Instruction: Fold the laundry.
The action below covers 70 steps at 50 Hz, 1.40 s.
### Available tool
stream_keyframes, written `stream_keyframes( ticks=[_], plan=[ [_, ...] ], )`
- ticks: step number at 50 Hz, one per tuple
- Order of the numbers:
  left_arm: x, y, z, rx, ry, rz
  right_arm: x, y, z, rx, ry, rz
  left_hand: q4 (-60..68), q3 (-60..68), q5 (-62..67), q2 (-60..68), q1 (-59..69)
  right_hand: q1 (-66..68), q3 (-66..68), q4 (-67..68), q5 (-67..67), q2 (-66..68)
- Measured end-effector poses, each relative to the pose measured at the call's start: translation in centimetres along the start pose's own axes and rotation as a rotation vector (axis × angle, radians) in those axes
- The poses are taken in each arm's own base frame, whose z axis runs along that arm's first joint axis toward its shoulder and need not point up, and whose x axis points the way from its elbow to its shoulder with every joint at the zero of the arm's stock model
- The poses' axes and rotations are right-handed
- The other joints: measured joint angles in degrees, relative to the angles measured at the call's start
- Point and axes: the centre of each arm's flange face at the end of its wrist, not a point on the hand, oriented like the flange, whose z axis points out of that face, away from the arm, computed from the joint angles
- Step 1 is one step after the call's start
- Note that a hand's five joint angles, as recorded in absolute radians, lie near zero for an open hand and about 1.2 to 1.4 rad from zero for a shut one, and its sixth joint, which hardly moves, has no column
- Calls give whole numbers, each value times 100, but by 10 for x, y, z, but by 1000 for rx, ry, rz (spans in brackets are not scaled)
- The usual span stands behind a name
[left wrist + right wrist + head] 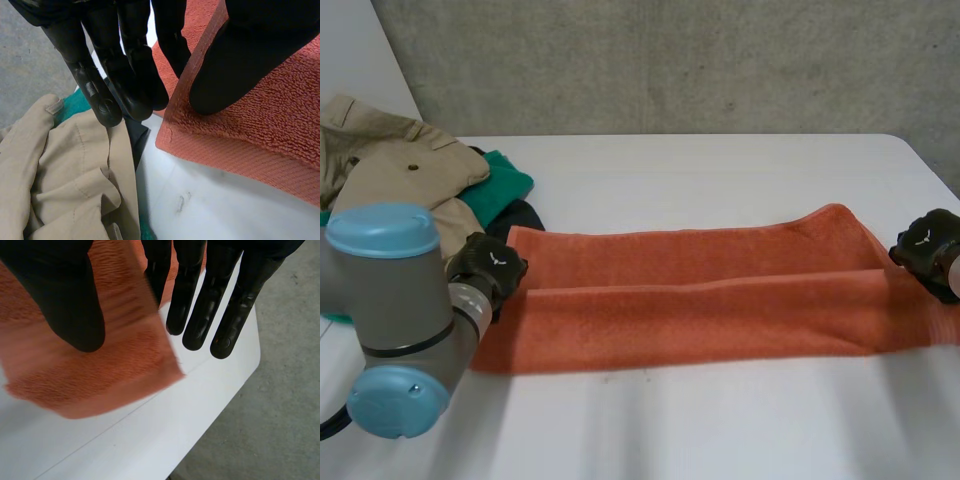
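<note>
Orange terry towel (700,300), long and narrow, lies stretched across the white table (720,170) in front of me, running from my left side to my right. It is folded lengthwise, and a straight ridge runs down its middle where the edge of one layer lies on the other. The looped pile looks thick and even, with a flatter woven band along the short end. On my right side the far corner bulges up and away from me a little.

My left robot hand (490,265) is at the towel's left short end. In the left wrist view my thumb (235,65) rests on top of the pile just inside the hemmed edge, while my straight fingers (100,95) lie on the other side of that edge. The end is pinched between them, and the corner below looks slightly raised off the table.

My right robot hand (925,245) is at the towel's right short end. There too the thumb (75,315) sits on the cloth and the fingers (225,325) reach out straight past its edge, the nearest one partly behind the towel. It has that end pinched, and the corner hangs just above the table, close to the table's rim.

Beyond my left robot hand is a heap of laundry: a beige garment (390,160) with a button on top, a green cloth (505,185) under it, and a dark cloth (525,215) just beside the towel's far left corner.
</note>
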Motion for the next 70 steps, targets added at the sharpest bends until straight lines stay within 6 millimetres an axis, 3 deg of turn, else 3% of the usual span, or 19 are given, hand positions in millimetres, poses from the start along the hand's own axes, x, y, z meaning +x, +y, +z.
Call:
stream_keyframes(
  ticks=[8, 10, 11, 14, 28, 31, 33, 35, 47, 52, 62, 66, 67, 70],
  plan=[
    [4, -1, -1, -8, 4, 9, 4, 0, 1, -9, 14, -7, 0, 0, 75, 0, 0, -922, -1133, -1156, -1209, -1052],
    [4, -1, -1, -8, 4, 9, 6, 1, 1, -12, 17, -7, 0, 0, 75, 0, 0, -583, -798, -819, -885, -730],
    [4, -1, -3, -8, 5, 10, 8, 3, 2, -16, 20, -5, 0, 0, 76, 0, 0, 615, 623, 607, 454, 808],
    [4, -2, -4, -7, 7, 11, 11, 8, 3, -29, 16, 1, 0, 0, 75, 0, 0, 1516, 1814, 1788, 1577, 1896],
    [2, 1, -1, -12, 4, 7, -1, 20, 11, -76, -98, 33, 0, 0, 75, 0, 0, 1617, 2016, 2047, 1838, 2033],
    [0, 0, 2, -9, -2, 3, 1, 20, 15, -72, -90, 40, 0, 0, 75, 0, 0, 888, 1155, 1147, 1102, 1098],
    [0, -1, 5, -8, -5, 2, 7, 18, 20, -63, -63, 74, 0, 0, 75, 0, 0, -617, -716, -724, -750, -699],
    [0, -1, 6, -6, -5, 2, 12, 16, 22, -55, -44, 113, 0, 0, 75, 0, 0, -841, -1035, -1048, -1094, -966],
    [-2, -10, 0, 23, -14, 4, 41, 0, 9, 67, -14, 371, 0, 0, 75, 0, 0, -1219, -1518, -1497, -1578, -1404],
    [-4, -13, -3, 33, -19, 4, 38, 3, 10, 63, -68, 402, 0, 0, 75, 0, 0, -1219, -1523, -1523, -1603, -1408],
    [-4, -14, -5, 34, -21, 4, 19, 19, 36, -9, -167, 442, 0, 0, 75, 0, 0, -1219, -1522, -1523, -1634, -1408],
    [-5, -14, -6, 34, -23, 4, 14, 25, 43, -28, -181, 448, 0, 0, 75, 0, 0, -904, -1063, -1124, -1214, -1024],
    [-5, -14, -6, 34, -24, 4, 13, 26, 45, -33, -182, 449, 0, 0, 76, 0, 0, 759, 699, 684, 480, 771],
    [-6, -15, -7, 36, -27, 3, 14, 27, 45, -32, -177, 450, 0, 0, 75, 0, 0, 1498, 1795, 1764, 1554, 1893]
  ],
)
